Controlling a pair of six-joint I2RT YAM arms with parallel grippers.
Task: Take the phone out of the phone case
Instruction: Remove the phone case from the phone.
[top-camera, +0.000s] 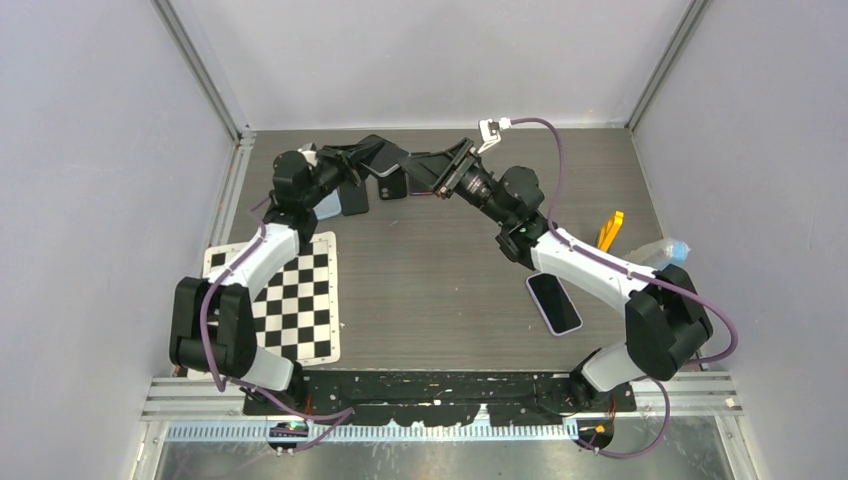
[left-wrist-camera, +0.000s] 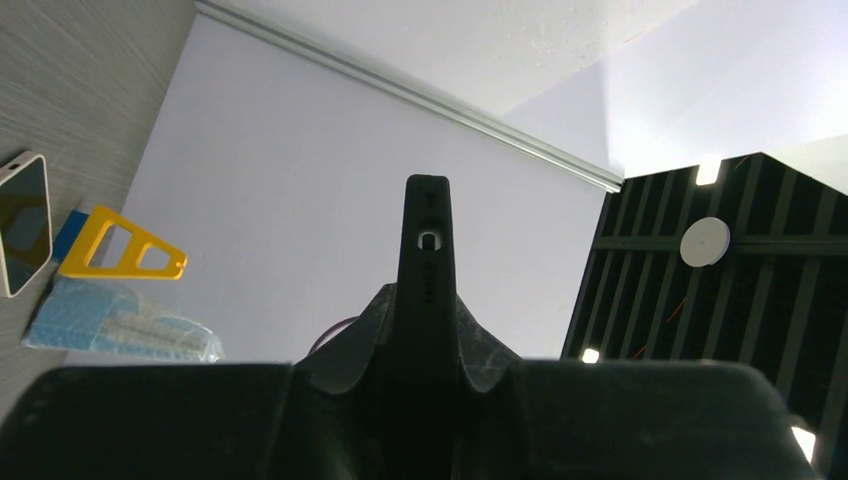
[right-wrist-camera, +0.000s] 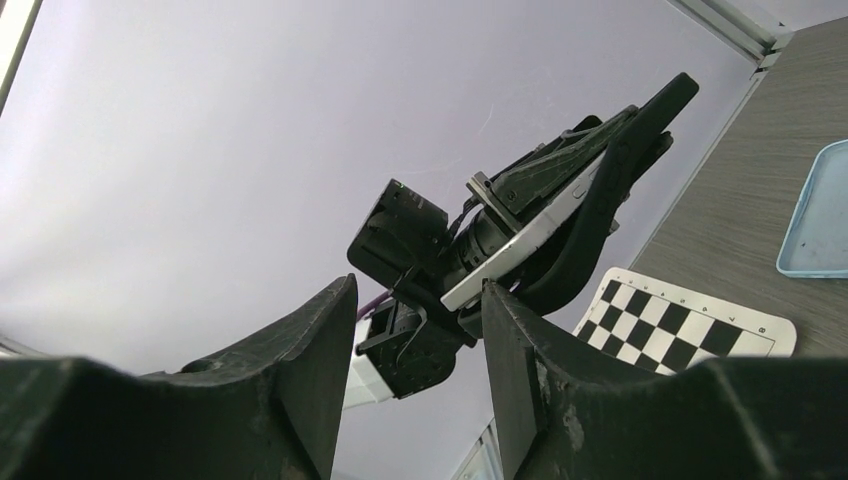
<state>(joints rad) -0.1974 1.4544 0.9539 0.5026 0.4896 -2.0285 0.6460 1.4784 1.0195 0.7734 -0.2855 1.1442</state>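
The left tool (left-wrist-camera: 427, 335) is clamping the black phone case (left-wrist-camera: 427, 225) edge-on, raised over the far part of the bench (top-camera: 450, 280). The silver-edged phone (right-wrist-camera: 520, 248) is sitting partly inside the case, which is bowing away from it. The right tool (right-wrist-camera: 418, 292) is gaping, its fingers flanking the phone's near end.

no writing, label, brand mark or number can be read anywhere: the phone case (left-wrist-camera: 428, 260) shows a bare cutout, the checkerboard sheet (top-camera: 295, 300) plain black and white squares, the loose phone (top-camera: 553, 302) a dark screen.
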